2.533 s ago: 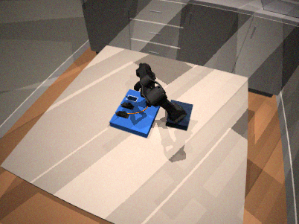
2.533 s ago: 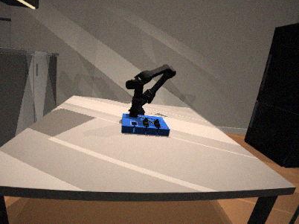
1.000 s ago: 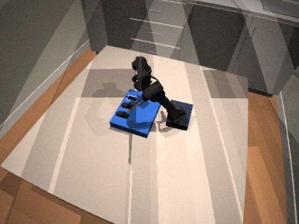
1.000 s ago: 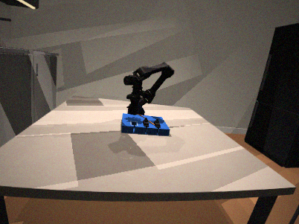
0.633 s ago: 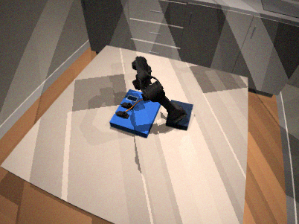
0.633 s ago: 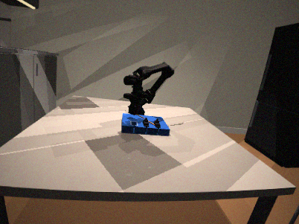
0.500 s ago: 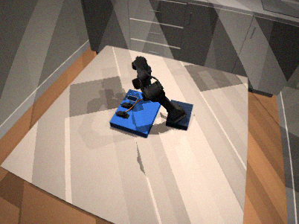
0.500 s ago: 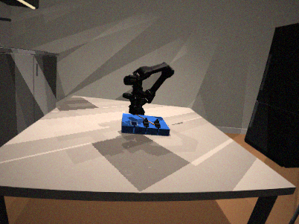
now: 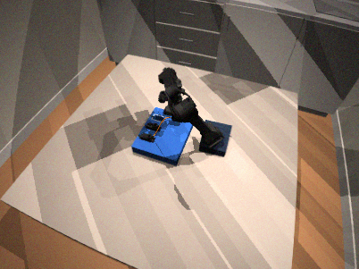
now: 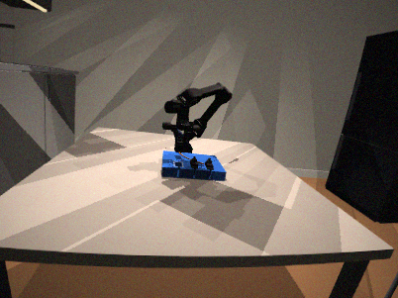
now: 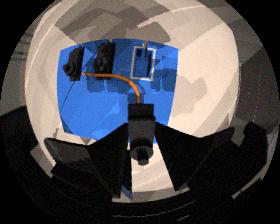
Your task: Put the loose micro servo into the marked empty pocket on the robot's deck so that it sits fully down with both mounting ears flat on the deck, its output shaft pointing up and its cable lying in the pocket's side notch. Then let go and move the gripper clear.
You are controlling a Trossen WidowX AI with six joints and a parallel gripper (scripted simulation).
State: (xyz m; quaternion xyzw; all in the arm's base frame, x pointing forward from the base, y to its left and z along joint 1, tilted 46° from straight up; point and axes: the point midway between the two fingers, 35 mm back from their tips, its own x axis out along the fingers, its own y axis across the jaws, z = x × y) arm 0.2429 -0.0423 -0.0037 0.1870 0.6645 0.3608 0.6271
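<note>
My gripper (image 9: 168,113) (image 10: 183,149) (image 11: 141,125) is shut on the loose micro servo (image 11: 141,120). It holds the black servo near the edge of the blue deck (image 9: 167,139) (image 10: 170,173) (image 11: 95,110), on the side away from the seated servos. The output-shaft end shows low in the wrist view and faces the camera. The orange cable (image 9: 161,125) (image 11: 120,77) curves across the deck towards the seated servos. The marked pocket (image 11: 133,62), outlined in white, is empty, ahead of the gripper in the wrist view. The height of the servo above the deck is hard to tell.
Two black servos (image 9: 147,137) (image 9: 153,126) (image 11: 73,65) (image 11: 104,60) sit in a row beside the marked pocket. A dark blue tray (image 9: 222,148) lies beside the deck in the top view, partly covered by the arm. Shadows cross the table (image 9: 232,191) (image 10: 124,197).
</note>
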